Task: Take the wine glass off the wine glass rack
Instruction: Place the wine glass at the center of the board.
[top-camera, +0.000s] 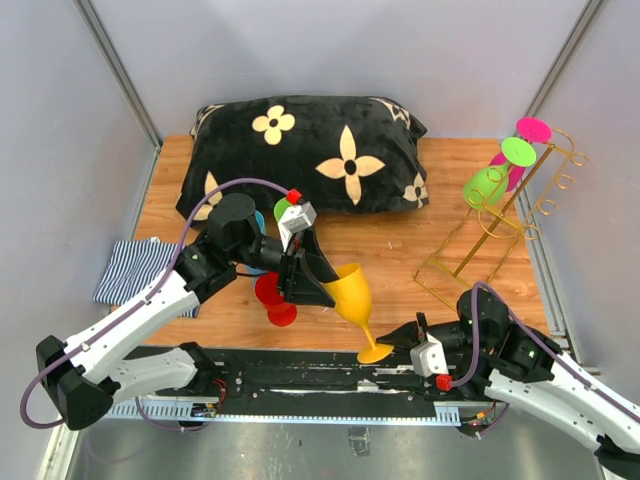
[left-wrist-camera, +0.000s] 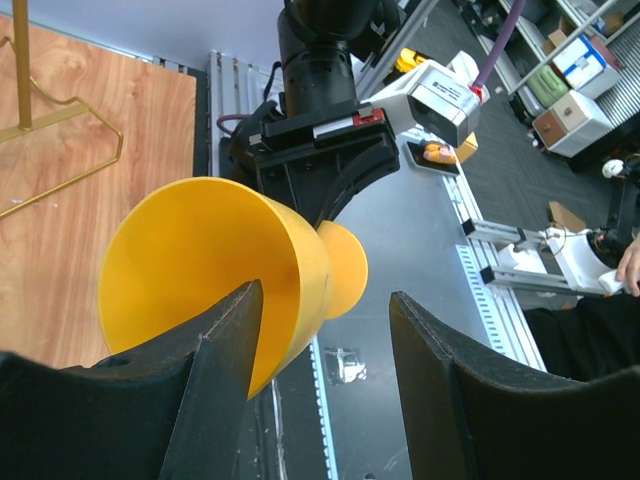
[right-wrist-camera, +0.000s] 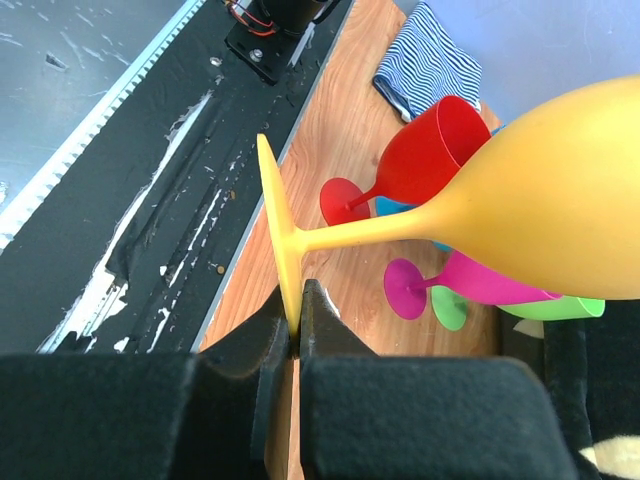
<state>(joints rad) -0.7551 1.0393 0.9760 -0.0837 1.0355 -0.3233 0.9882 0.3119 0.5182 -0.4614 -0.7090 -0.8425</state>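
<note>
Wood-top table (top-camera: 400, 240). Yellow plastic wine glass (top-camera: 350, 295) is off thin gold wire rack (top-camera: 487, 228), tilted over near edge. R gripper (right-wrist-camera: 297, 320) pinches its foot rim. L gripper (left-wrist-camera: 325, 305) jaws apart at bowl, unclamped. Step: handover, prob. Next: L closes squarely on bowl before R frees.

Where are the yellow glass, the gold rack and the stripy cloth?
yellow glass (top-camera: 350, 290), top view, on its bowl.
gold rack (left-wrist-camera: 22, 70), left wrist view, on an upright wire.
stripy cloth (top-camera: 135, 268), top view, on its middle.
</note>
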